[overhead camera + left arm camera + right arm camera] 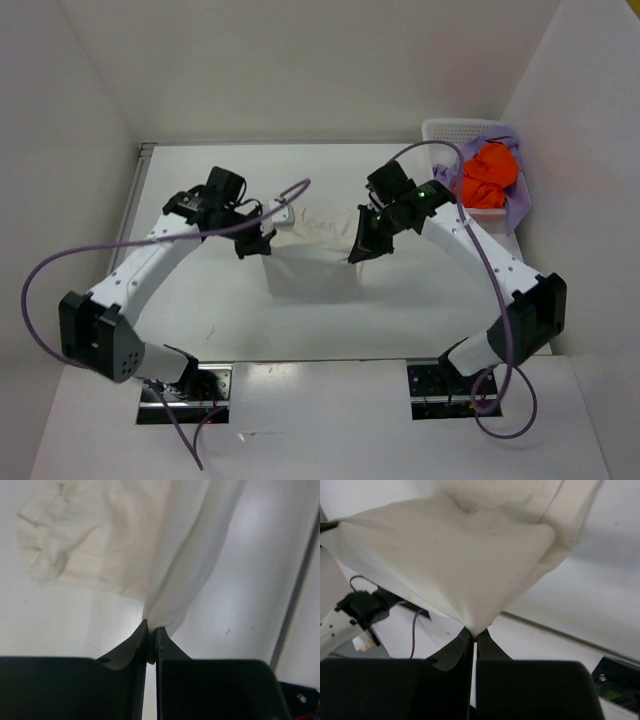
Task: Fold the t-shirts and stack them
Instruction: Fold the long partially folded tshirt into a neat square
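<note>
In the top view, locate the cream-white t-shirt [310, 265] at the middle of the table [220, 310], stretched between the two arms. The left gripper [256, 246] holds the shirt's left corner and the right gripper [360, 250] holds its right corner. The near edge is raised off the surface, while the far part lies crumpled on the table toward the back wall. From this view you cannot judge how far apart either pair of jaws stands.

Refer to the left wrist view for that detail. The left jaws are fully closed, and a bunched fold of the cream cloth is pinched at their tips. The cloth runs away from the tips, and a rumpled part of it rests on the table beyond.

Refer to the right wrist view for the other side. The right jaws are pressed closed on a corner of the same shirt, and the cloth spreads from their tips as a broad, taut sheet. Part of the other arm shows at the lower left of this view.

Only the top view shows the remaining garments. The orange t-shirt [488, 175] and the lavender t-shirt [521, 200] lie heaped in the white basket [440, 127] at the table's far right corner. The orange one is on top, the lavender one is draped over the right rim, and both are well apart from the cream-white shirt
</note>
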